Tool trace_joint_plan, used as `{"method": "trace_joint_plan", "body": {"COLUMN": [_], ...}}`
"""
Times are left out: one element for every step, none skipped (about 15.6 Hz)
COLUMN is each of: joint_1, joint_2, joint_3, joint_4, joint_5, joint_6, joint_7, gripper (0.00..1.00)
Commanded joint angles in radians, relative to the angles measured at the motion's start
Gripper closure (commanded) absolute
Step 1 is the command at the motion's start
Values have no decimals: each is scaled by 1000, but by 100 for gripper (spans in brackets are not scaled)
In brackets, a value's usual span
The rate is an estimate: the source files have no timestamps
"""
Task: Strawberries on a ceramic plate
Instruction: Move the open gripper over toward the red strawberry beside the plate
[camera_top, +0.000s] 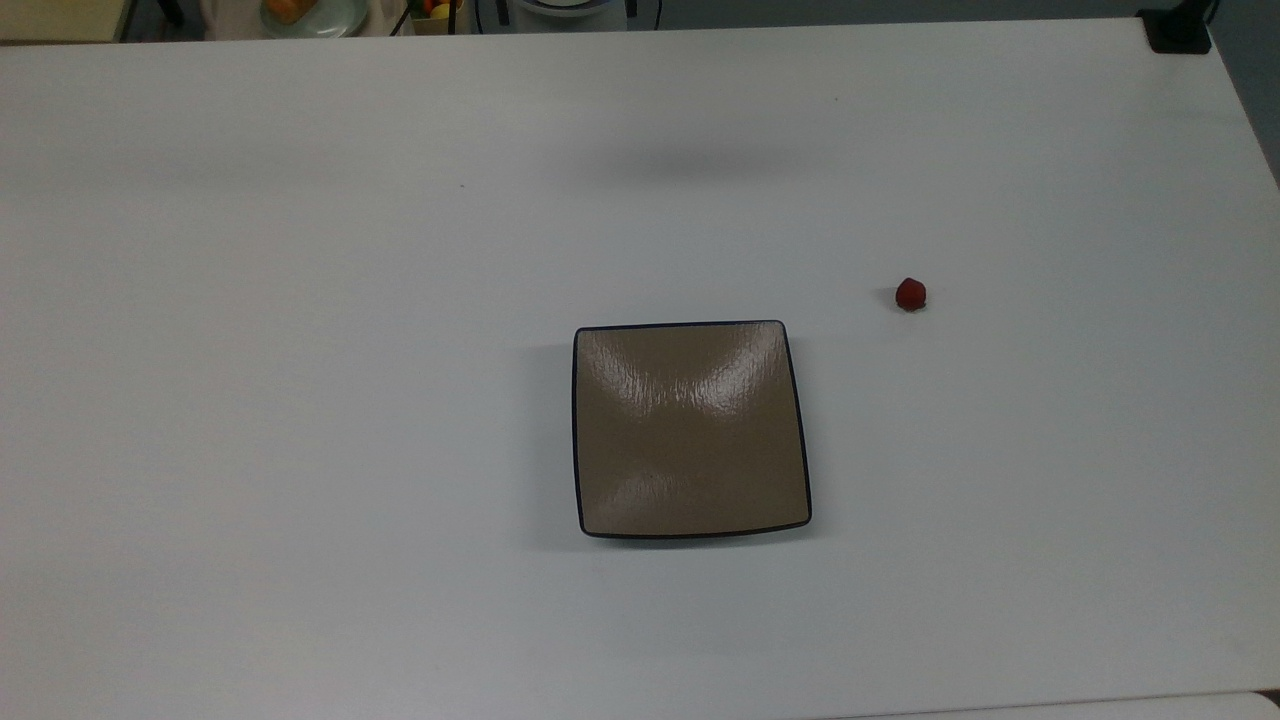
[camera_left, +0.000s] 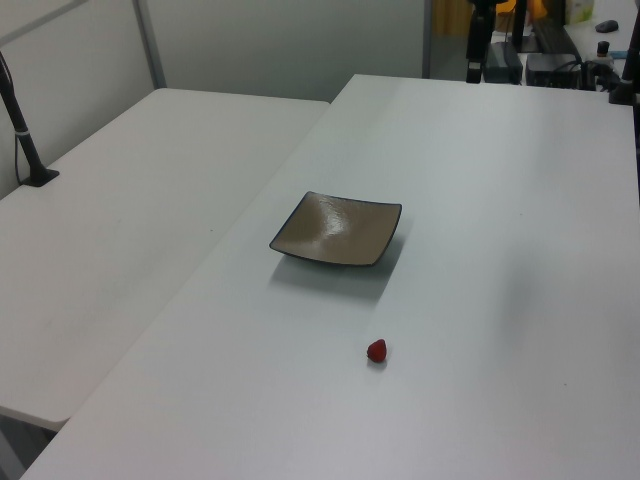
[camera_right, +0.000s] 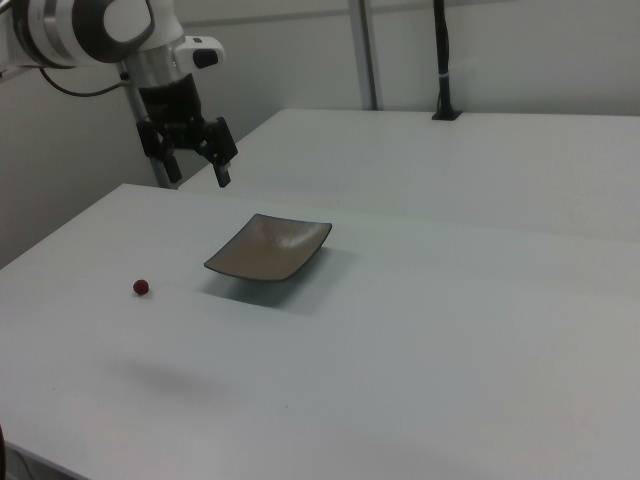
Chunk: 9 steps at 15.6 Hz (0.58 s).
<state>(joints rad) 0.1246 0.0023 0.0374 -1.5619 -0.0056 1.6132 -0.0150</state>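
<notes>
White tabletop is shown bearing two items. Nearest in the right view, the strawberry is seen lying on bare table, well apart from the ceramic plate and to the right view's left of it. Beyond, the gripper is held high with fingers spread wide and nothing between them. The approach step is judged current: descent over the berry is required next.

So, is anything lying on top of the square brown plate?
Nothing: the square glossy tan-brown ceramic plate is bare. The tiny red strawberry sits apart on the white table. What is under the plate is covered.
</notes>
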Motion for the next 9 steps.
{"method": "trace_joint_plan", "body": {"joint_1": [16, 20, 23, 24, 30, 36, 41, 44, 53], "joint_2": [-2, 1, 2, 7, 10, 15, 24, 30, 34], "joint_3": [-1, -1, -1, -1, -1, -1, -1, -1, -1], "joint_4": [-27, -27, -27, -27, -27, -26, -23, -20, -20], "joint_5": [1, 3, 3, 3, 3, 3, 4, 4, 3], "joint_6": [33, 33, 33, 33, 33, 33, 33, 33, 33], "joint_7": [15, 15, 15, 15, 15, 15, 15, 15, 15], "gripper": [0, 0, 0, 0, 0, 0, 0, 0, 0]}}
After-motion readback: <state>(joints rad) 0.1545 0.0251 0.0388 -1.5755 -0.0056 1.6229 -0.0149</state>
